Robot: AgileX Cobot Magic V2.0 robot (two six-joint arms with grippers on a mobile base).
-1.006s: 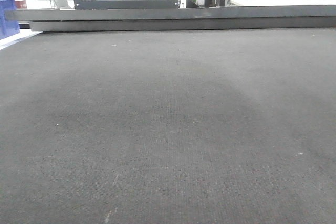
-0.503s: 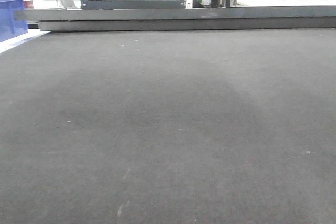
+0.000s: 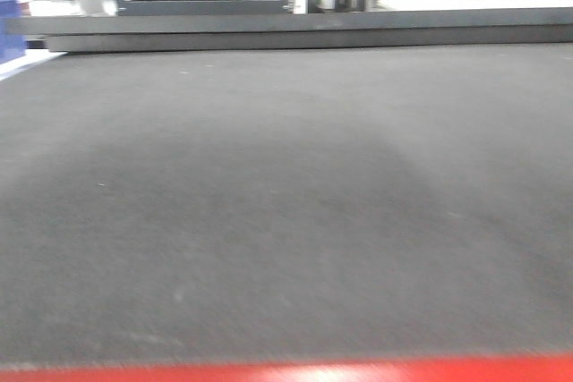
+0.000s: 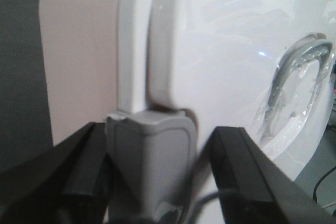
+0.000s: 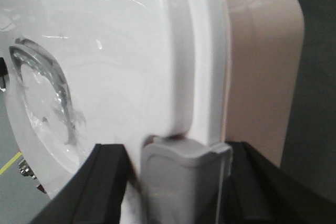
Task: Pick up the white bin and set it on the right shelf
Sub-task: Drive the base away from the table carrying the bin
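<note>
1. Status: the white bin [image 4: 79, 56] is held off the table [image 3: 286, 370], clear of the grey mat [image 3: 286, 203]. Its underside spans the top edge of the front view. The shelf's red edge shows along the bottom of the front view.
2. Left claw [image 4: 160, 137]: partly closed, with one finger on each side of the grey latch [image 4: 149, 166] at the lid rim. A dark gap shows beside the lid-side finger, so full contact cannot be confirmed.
3. Right claw [image 5: 176, 153]: partly closed around the second latch [image 5: 184, 177], with both fingers close against it.
4. Risk, slip: each grip sits on a small, smooth clip. Uneven arm motion could tilt the bin and pull a clip free.
5. Risk, latch release: load carried through the clips could spring them open, so the tub drops away from its lid.
6. Risk, collision: the front view is blurred, which suggests the base is moving. The wide bin could strike the table's near edge or the shelf rails on approach.
</note>
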